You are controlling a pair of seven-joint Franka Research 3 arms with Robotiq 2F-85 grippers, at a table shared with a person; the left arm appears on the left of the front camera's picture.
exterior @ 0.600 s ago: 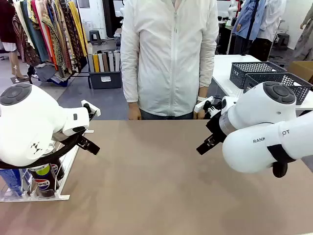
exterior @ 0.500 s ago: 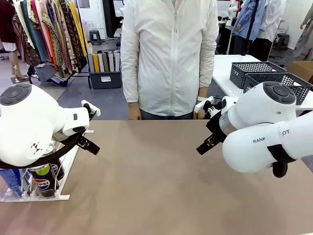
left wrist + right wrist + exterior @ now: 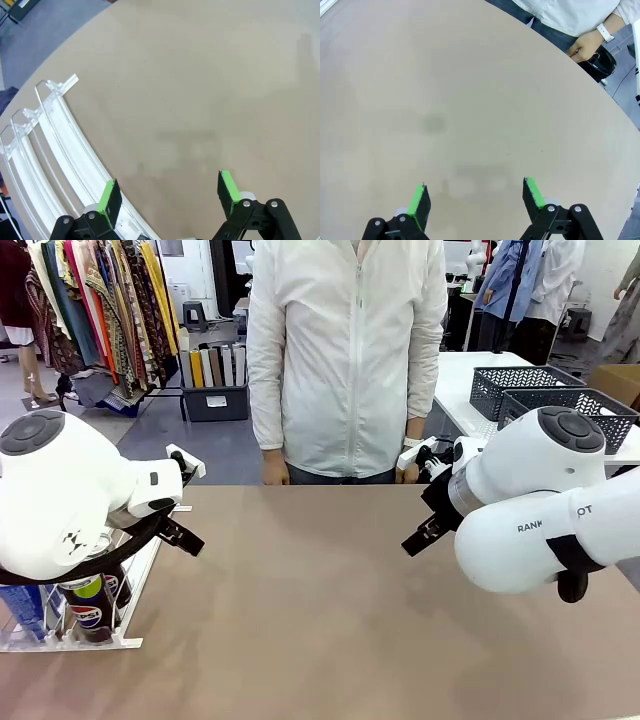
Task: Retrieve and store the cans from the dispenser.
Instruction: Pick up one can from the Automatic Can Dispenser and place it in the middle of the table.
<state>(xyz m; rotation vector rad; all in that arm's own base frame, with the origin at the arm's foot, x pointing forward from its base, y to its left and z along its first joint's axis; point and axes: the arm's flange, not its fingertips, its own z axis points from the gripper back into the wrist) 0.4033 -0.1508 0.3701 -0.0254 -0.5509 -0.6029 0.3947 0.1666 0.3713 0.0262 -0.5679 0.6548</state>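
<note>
Change: none that shows; both arms, the cans and the person stand as they did half a second ago; a pause, not progress.
Left gripper (image 3: 168, 193): jaws wide, nothing between the green pads (image 3: 109, 198); it hangs over bare table (image 3: 320, 600) with one finger just beside the nearest rail of the dispenser (image 3: 56, 134).
Right gripper (image 3: 476, 197): jaws wide and empty; over bare table, well apart from the dispenser.
Dispenser: at the table's left edge in the front view, partly hidden under the left arm; the lanes seen from the left wrist are empty.
Cans: a black Pepsi can (image 3: 89, 612) and a blue can (image 3: 22, 608) sit at the near end of the dispenser; none has been lifted out.
Person (image 3: 345, 360): stands at the far side, one hand (image 3: 582, 46) near the table's edge; not handling anything.
Meaning for the task: retrieval appears not yet begun; the left arm seems the likelier one to reach a can, being next to the rack; where the cans are to be stored I cannot tell.
</note>
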